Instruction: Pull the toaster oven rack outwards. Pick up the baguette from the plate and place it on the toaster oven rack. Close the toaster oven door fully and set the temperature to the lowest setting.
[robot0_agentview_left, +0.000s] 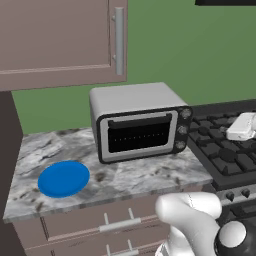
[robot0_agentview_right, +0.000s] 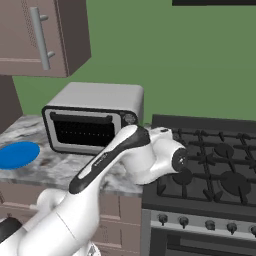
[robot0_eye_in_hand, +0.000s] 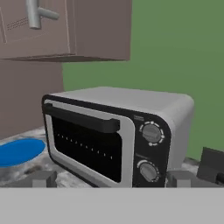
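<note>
We are looking at the oven (robot0_agentview_left: 140, 122), a boxy silver-grey appliance that is sitting on the marble counter (robot0_agentview_left: 135, 175), with the black stove (robot0_agentview_left: 227, 150) just beside it on one side. Its door (robot0_eye_in_hand: 85, 146) is standing upright and shut, and we are seeing a silver frame around a large dark window and a dark bar handle (robot0_eye_in_hand: 81, 118) running along the top edge. Behind the glass a row of small light marks is showing faintly; we cannot tell the rack from it. Beside the door, on the stove side, round knobs (robot0_eye_in_hand: 151, 133) are sitting one above the other in a dark panel. The plate (robot0_agentview_left: 63, 178), a flat bright blue disc, is lying on the counter on the other side of the oven, a little nearer to the counter edge, and we are seeing nothing on it. A brown cabinet (robot0_agentview_left: 60, 40) is hanging above the oven. The gripper (robot0_eye_in_hand: 111, 179) is pointing at the oven front, apart from it, and its two fingertips (robot0_eye_in_hand: 43, 178) are standing wide apart with nothing between them.
</note>
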